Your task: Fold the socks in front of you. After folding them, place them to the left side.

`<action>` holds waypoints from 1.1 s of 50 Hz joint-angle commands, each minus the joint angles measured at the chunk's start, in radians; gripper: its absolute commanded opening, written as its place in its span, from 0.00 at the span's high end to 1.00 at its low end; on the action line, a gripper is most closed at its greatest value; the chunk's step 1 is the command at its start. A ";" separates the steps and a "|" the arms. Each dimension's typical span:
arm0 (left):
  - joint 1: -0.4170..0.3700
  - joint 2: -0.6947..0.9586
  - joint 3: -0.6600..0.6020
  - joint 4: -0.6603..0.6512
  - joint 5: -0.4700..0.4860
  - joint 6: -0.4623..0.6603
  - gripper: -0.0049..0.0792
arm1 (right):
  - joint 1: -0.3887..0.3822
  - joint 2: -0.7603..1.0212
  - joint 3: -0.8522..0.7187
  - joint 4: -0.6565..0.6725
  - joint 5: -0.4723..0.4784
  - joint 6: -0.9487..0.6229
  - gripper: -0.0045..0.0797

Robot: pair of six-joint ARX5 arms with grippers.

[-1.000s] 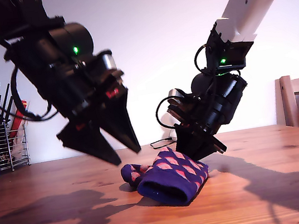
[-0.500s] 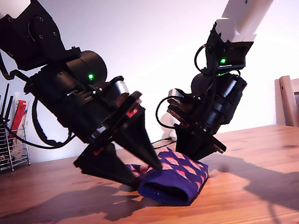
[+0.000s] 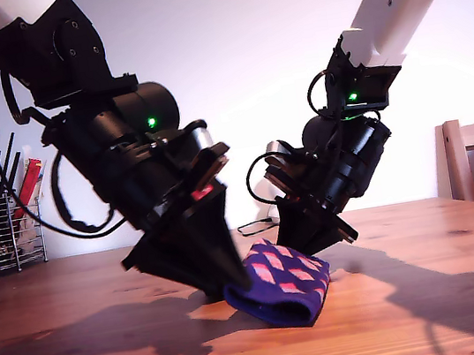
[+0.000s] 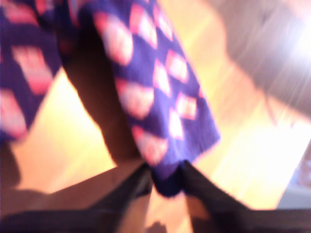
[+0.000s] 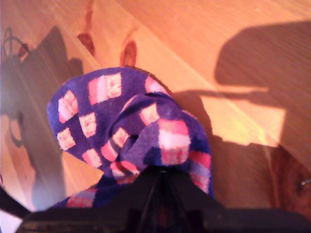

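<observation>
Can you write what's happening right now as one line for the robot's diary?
socks: folded, on table | first pincer: shut on socks | second pincer: shut on socks | step: folding

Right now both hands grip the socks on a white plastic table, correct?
No: the table is brown wood, per the exterior view. My first hand and my second hand do each grip the socks.
</observation>
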 commanded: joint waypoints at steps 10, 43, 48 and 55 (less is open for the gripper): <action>0.029 0.003 0.072 -0.067 -0.008 0.071 0.97 | 0.003 0.065 -0.048 -0.058 0.085 -0.048 0.96; 0.098 0.005 0.168 -0.036 -0.207 0.137 0.97 | 0.003 0.065 -0.048 -0.137 0.103 -0.120 0.96; 0.105 0.005 0.168 -0.002 -0.207 0.137 0.97 | 0.005 0.065 -0.048 -0.149 0.102 -0.133 0.96; 0.106 0.042 0.168 0.013 -0.187 0.135 0.97 | 0.005 0.065 -0.048 -0.157 0.102 -0.141 0.96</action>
